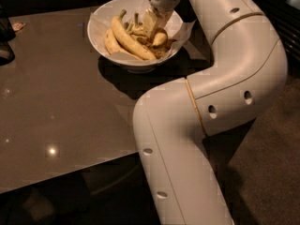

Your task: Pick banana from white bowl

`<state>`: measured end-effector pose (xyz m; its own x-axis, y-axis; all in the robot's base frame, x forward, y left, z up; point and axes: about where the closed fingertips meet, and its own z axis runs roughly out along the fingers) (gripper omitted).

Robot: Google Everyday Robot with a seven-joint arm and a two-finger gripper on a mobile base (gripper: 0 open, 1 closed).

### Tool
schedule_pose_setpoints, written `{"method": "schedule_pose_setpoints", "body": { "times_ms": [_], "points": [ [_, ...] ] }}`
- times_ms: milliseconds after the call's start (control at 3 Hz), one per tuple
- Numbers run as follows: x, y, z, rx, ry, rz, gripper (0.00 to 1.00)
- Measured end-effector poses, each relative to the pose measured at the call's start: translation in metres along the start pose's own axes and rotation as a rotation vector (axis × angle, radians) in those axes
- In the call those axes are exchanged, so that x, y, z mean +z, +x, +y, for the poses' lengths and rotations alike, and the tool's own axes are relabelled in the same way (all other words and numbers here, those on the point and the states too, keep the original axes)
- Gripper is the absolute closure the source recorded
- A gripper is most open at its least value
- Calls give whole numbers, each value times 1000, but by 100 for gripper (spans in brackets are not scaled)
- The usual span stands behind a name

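Low inside the right half of the white bowl (101, 14), coming from above: the gripper (153, 26). Shut; cannot tell whether empty or pinching something thin. Just below the jaws, touching or almost touching: the banana (160, 37), short, with brown speckles, lying close to the bowl's right wall on the crinkled paper lining (183, 31). Close to the left of the jaws: longer yellow bananas (127, 37) with green stems, laid across the middle of the bowl. Little free room on that side. Tight on the right side as well, with the sloping wall and the paper just beside. More open room further left of the jaws, over the bowl's left rim. To the right of the jaws and toward the camera: the thick white arm (234, 74), bending down and hiding the table's right edge. Far to the left of the jaws: a wide bare part of the dark glossy table (61, 97) with small light reflections. Well apart, at the left border: a dark object (5, 36), cut off, and a small pale scrap (18, 26) near it
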<state>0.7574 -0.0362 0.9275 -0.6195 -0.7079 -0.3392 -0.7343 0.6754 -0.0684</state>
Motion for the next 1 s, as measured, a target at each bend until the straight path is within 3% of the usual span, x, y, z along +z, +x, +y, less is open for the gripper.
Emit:
{"method": "schedule_pose_setpoints", "body": {
  "times_ms": [333,1000],
  "points": [
    [-7,1,-2,14,15,-3,100],
    [-27,30,-21,104,18,-48,100]
  ]
}}
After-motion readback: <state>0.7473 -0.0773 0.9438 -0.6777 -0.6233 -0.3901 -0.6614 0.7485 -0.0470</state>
